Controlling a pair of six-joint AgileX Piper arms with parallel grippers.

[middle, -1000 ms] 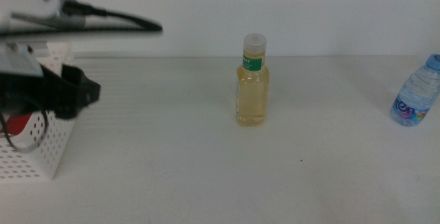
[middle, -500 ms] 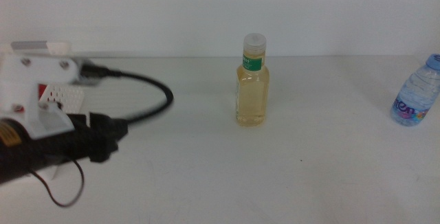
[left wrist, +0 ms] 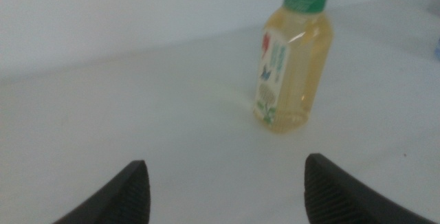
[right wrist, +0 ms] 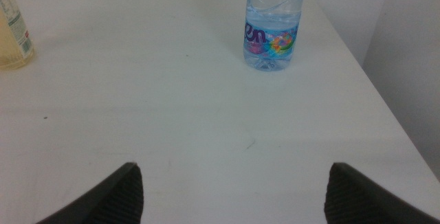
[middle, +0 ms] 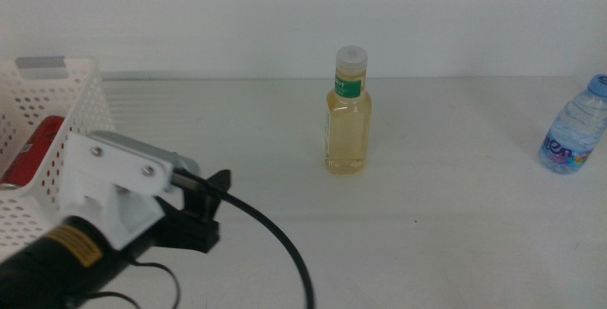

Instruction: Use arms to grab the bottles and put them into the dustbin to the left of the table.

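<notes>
Red soda can lies in the white perforated dustbin; I aim my left gripper, jaws spread and empty, at the upright yellow-liquid bottle for grasping next.

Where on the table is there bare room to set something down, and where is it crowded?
Bare table lies between the yellow bottle and the water bottle, and across the front. The left is crowded: the left gripper, jaws open, and its arm sit before the dustbin, which holds the red can. The right gripper waits, open.
</notes>
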